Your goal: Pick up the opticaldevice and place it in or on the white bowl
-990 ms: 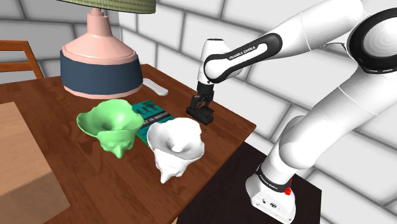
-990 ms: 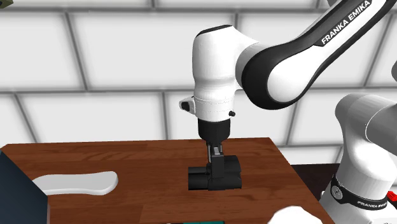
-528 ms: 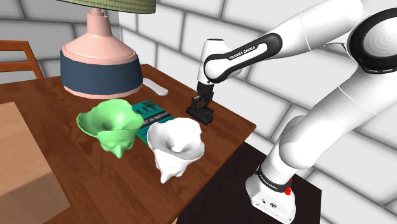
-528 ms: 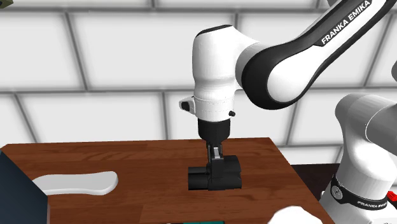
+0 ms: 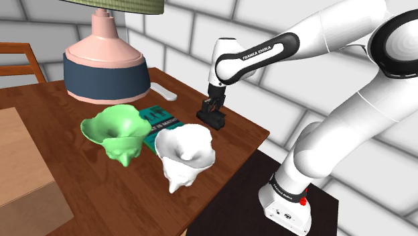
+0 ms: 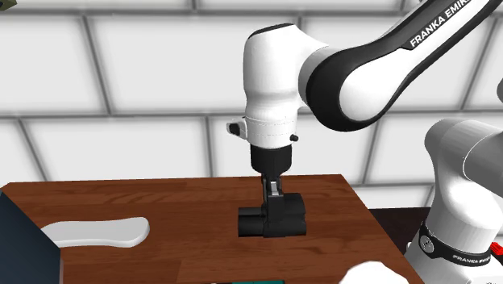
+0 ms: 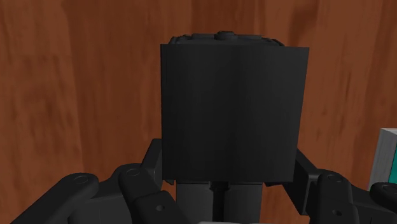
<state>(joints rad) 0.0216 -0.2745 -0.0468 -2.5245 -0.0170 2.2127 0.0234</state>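
— White brick wall (image 6: 121,73) at the back, dark brown wooden table (image 5: 80,174) out front, and the white arm reaches down over the table's far side! What have you got on the hand?

— Black two-finger gripper (image 6: 274,198), pointing straight down, and it's clamped on the black boxy optical device (image 6: 272,221). In the wrist view the fingers (image 7: 154,167) hug both flanks of that dark block, with wood grain all around it.

— Is it off the table?

— Can't call it. The device is right at the surface, close to the table's edge on the shoulder view's right. Whether its underside touches the wood, I cannot tell.

— And the target?

— White flared bowl (image 5: 184,153), mouth up. In the shoulder view it's nearer the camera than the device, close to it but clearly apart.

— Neighbours?

— Green flared bowl (image 5: 117,131) just to the shoulder view's left of the white one, rims almost meeting. A teal book (image 5: 161,119) lies flat behind the pair, between them and the device. Further back there's a flat white slab (image 5: 164,92), and beside that a big lamp with a pink body on a dark blue drum (image 5: 104,64) at the table's far corner.

— And the base of the robot?

— Dark box stand (image 5: 321,214), low at the shoulder view's right, just off the table's edge.
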